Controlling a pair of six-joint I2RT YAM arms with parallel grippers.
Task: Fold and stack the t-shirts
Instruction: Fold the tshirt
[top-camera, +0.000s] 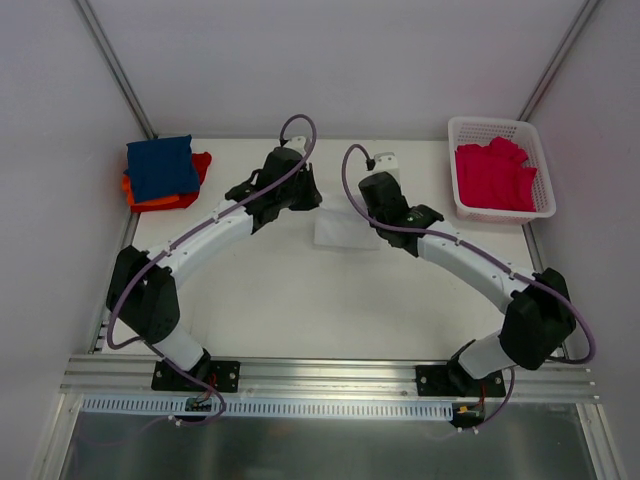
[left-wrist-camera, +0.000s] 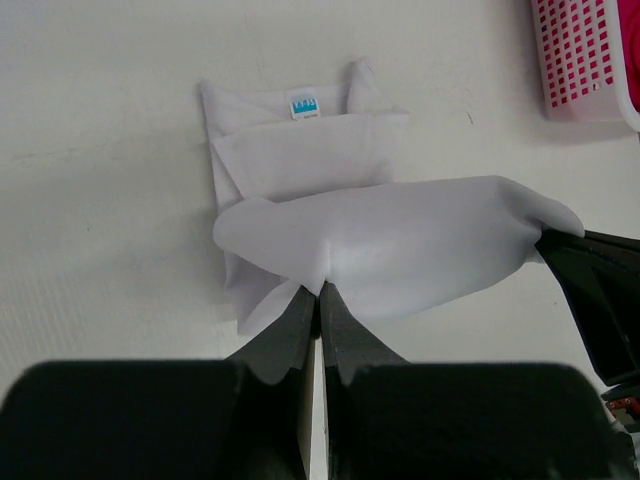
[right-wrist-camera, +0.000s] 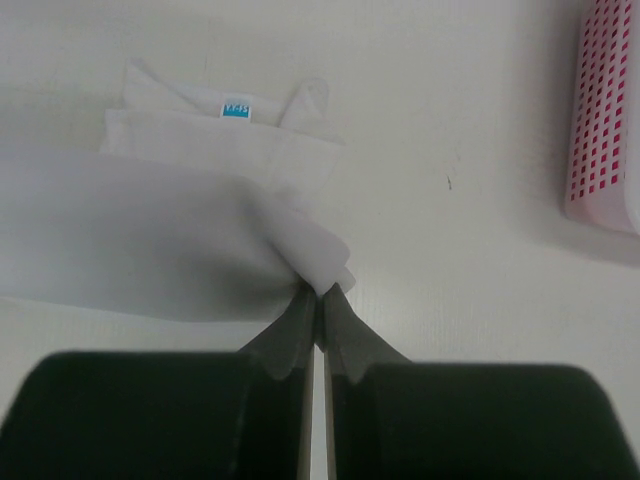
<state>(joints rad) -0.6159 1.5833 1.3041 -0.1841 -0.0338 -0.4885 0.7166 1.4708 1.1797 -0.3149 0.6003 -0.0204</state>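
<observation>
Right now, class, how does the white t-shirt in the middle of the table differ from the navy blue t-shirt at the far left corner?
The white t-shirt is pinched by the left pincer and right pincer, partly lifted mid-fold; the navy t-shirt lies folded, untouched. The white t-shirt rests on the bare table; the navy t-shirt tops an orange-red t-shirt. Both are plain cloth.
</observation>
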